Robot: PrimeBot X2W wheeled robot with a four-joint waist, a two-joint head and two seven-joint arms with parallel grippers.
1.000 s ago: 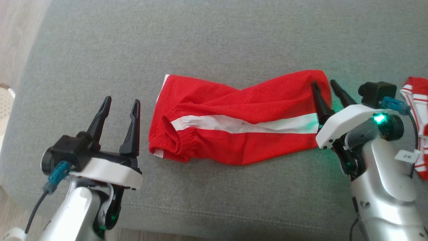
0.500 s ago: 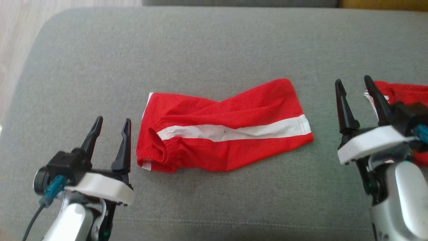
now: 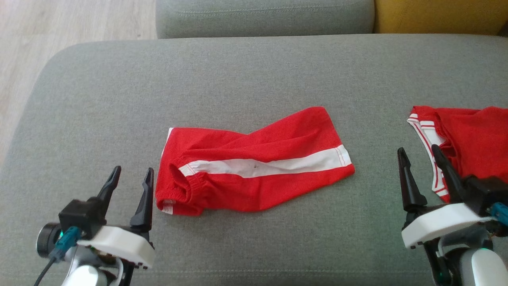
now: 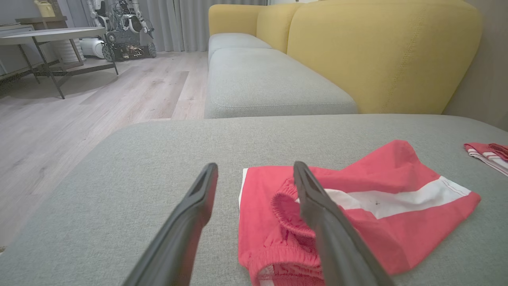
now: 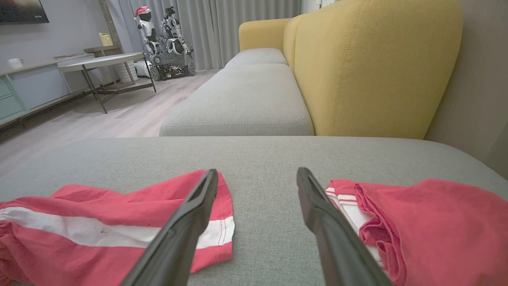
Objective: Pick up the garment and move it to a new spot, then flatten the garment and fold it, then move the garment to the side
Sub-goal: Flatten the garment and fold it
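My left gripper (image 3: 133, 170) and right gripper (image 3: 417, 149) stand wide open, holding nothing. The red shorts (image 3: 254, 167) lie folded (somewhat rumpled) mid grey cushion (image 3: 238, 79); I reckon only the sideways move remains.

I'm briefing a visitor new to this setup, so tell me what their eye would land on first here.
The red shorts with a white stripe, lying rumpled in the middle of the grey cushion, stand out first. A second red garment lies at the right, just past the open right gripper; the left gripper stands open at the shorts' left end. A yellow sofa back rises behind.
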